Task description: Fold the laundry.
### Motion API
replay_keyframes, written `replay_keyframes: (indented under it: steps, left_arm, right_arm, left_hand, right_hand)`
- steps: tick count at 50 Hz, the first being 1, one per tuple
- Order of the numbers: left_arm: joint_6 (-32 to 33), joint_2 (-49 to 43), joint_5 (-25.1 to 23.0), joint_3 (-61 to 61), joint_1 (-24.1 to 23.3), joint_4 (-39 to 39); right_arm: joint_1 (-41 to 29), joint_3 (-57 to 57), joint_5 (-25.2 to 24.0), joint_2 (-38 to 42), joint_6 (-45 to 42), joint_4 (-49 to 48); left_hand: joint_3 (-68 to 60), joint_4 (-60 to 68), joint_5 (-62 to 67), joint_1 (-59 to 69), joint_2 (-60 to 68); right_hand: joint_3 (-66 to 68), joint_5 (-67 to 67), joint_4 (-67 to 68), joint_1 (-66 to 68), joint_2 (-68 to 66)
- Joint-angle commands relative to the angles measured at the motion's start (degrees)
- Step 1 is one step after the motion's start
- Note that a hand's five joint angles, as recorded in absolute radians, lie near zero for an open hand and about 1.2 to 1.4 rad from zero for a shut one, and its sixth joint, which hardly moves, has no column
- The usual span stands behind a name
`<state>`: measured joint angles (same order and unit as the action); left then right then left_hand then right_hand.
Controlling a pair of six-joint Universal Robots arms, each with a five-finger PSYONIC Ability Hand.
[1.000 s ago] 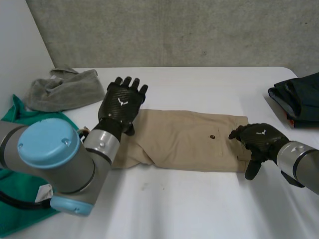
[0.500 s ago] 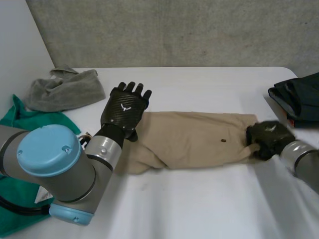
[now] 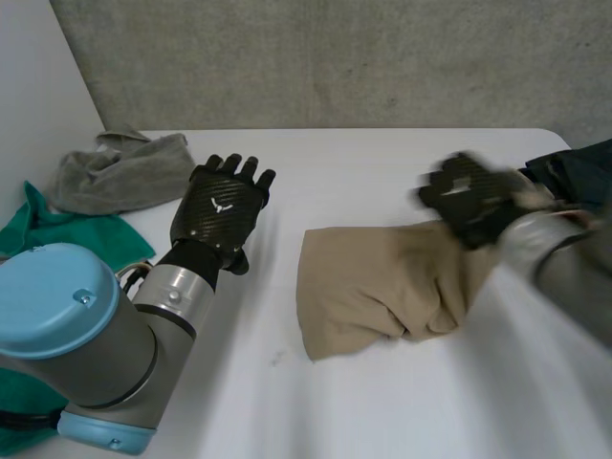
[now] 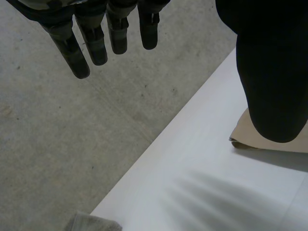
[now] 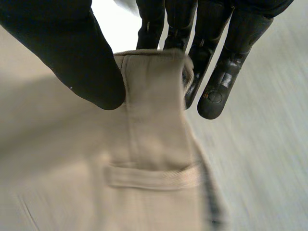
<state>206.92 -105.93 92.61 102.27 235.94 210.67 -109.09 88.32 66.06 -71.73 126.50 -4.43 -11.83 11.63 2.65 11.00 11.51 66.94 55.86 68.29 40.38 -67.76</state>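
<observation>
Right of centre on the white surface [image 3: 363, 421], beige trousers [image 3: 382, 287] lie bunched, their waistband end held up by the right robot hand [image 3: 469, 201], pinched between thumb and fingers. The left robot hand [image 3: 222, 206] hovers apart from them, fingers straight and relaxed. A grey cloth [image 3: 124, 167], green cloth [image 3: 67, 234] and dark garment [image 3: 574, 177] sit at the edges.

Smooth white table [image 3: 382, 411] above a mottled grey concrete floor [image 3: 335, 57].
The floor shows beyond the table's far edge, its surface rough and speckled. A plain pale panel [image 3: 33, 105] stands along the table's left side. The light is soft and even, leaving only faint shadows on the tabletop.
</observation>
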Motion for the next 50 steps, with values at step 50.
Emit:
replay_keyframes:
  steps: [50]
  left_arm:
    - [-6.1,-30.7,7.7,-39.6,-9.9,-32.7]
  right_arm:
    - [-1.3,-19.8,8.2,21.9,35.1,18.4]
  left_hand:
    - [1.3,-1.1,-2.1,-0.4,-1.0]
  right_hand:
    - [-56.9,-55.9,-58.3,-30.4,57.8]
